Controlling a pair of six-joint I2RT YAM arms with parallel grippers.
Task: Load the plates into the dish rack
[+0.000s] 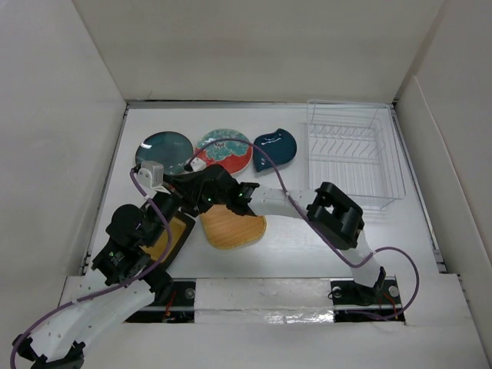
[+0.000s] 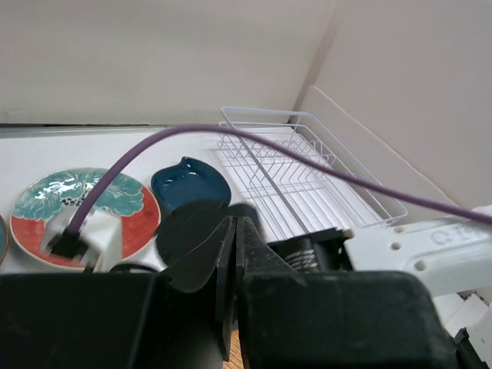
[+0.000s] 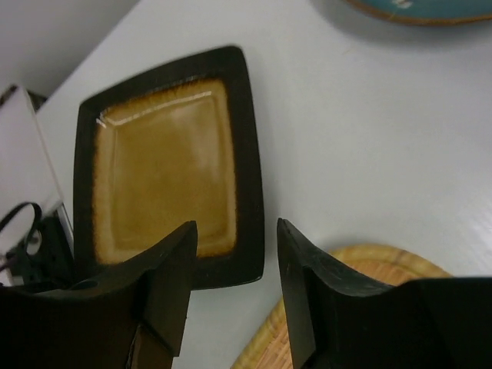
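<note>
Right arm stretched leftward; right fingers parted above black-rimmed plate edge.

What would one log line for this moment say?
right claw: open, over rim of black-rimmed tan plate | left claw: shut, empty | dish rack: nothing loaded yet

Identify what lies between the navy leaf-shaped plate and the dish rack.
Bare table only, between the navy plate and dish rack; top view shows it.
</note>
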